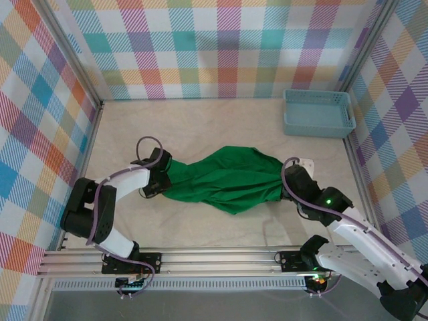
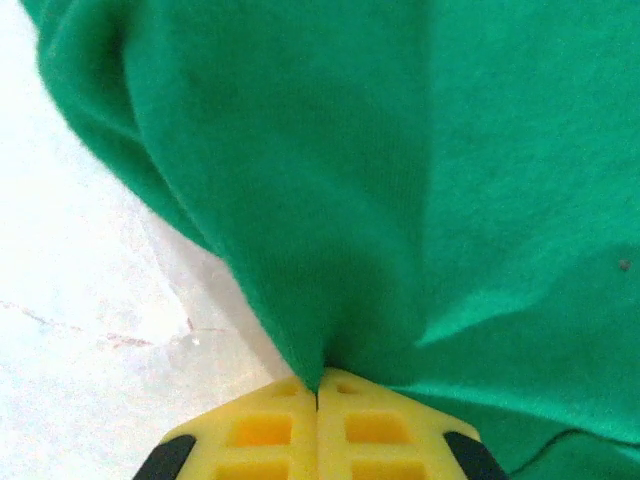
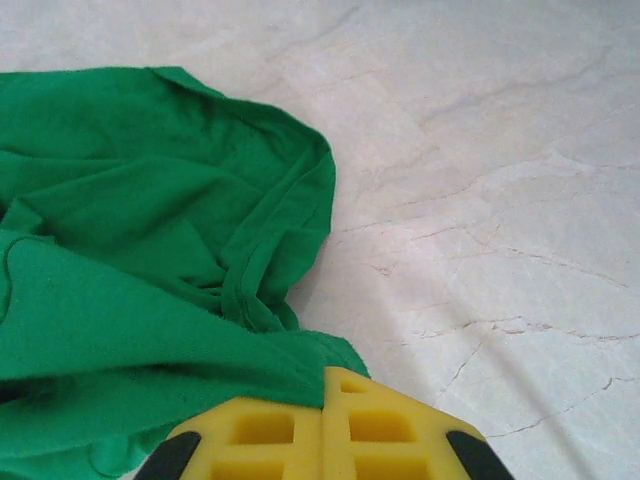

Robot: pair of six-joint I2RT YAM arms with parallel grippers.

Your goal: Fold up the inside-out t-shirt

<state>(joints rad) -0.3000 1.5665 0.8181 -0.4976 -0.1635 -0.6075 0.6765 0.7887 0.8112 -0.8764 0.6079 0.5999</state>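
- Yellow-fingered left end effector (image 2: 318,392), bottom centre of left wrist view: clenched, tips meeting on a gathered pinch of green cloth.
- Right end effector (image 3: 322,385), bottom centre of right wrist view: also clenched, with a fold of green cloth drawn into the seam between the tips and bare pale surface to the right.
- Inside-out t-shirt (image 1: 227,179): bright green, plain, bunched rather than spread. Centre of top view, right end held up well above worktop (image 1: 200,127).
- Long axis of shirt: left to right across top view, near level. Runs from left end effector at centre left to right end effector at centre right, with one loose lobe sagging toward lower centre.
- Relation governing the coming move: cloth lying inward from each end effector, rightward of the left one and leftward of the right one. Garment strung between the pair, each arm at its own end, neither clearly nearer the middle.
- Judged stage: both ends secured, no fold made, shirt not yet flat.
- Probable need: an even draw apart along that same axis to open the bunch. Risk otherwise of a slipped pinch.
- Basket (image 1: 317,114): light blue, upper right of top view, well apart from shirt, no part in the job.
- Rail (image 1: 221,257): across bottom of top view, carrying both arm bases.
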